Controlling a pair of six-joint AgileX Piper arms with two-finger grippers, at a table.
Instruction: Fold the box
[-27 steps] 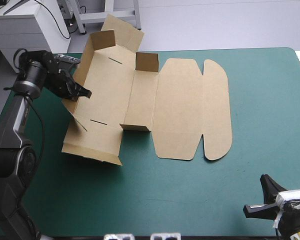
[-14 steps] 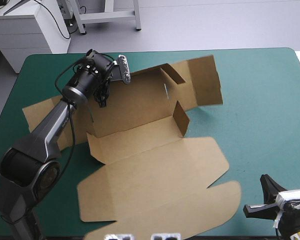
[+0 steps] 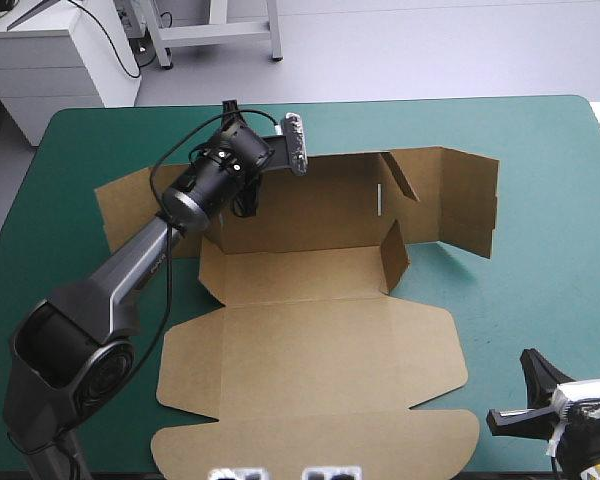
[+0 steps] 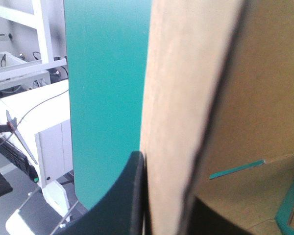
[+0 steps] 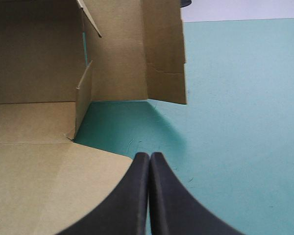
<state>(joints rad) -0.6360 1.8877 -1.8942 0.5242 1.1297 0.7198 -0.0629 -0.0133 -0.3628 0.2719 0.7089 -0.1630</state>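
The brown box [image 3: 310, 340] lies mid-table with its long rear wall [image 3: 310, 205] raised and its lid flat, reaching toward the front edge. A right end flap [image 3: 465, 205] stands up and a left flap [image 3: 120, 205] stands up too. My left gripper [image 3: 242, 200] is shut on the top of the rear wall near its left end. In the left wrist view the board's edge [image 4: 186, 122] runs up beside one black finger [image 4: 130, 200]. My right gripper [image 3: 532, 365] sits at the front right corner, shut and empty [image 5: 149, 161], with the box [image 5: 39, 63] ahead of it.
A short inner flap [image 3: 393, 255] stands at the tray's right end. A broad strip of teal-green cover [image 3: 550, 290] runs between the box and the table's right edge. The lid's rounded tab [image 3: 310, 450] lies at the front edge.
The box has swung round and slid right with my left gripper holding it. Its lid, which pointed right earlier, now points to the front edge. The right arm has stayed still.
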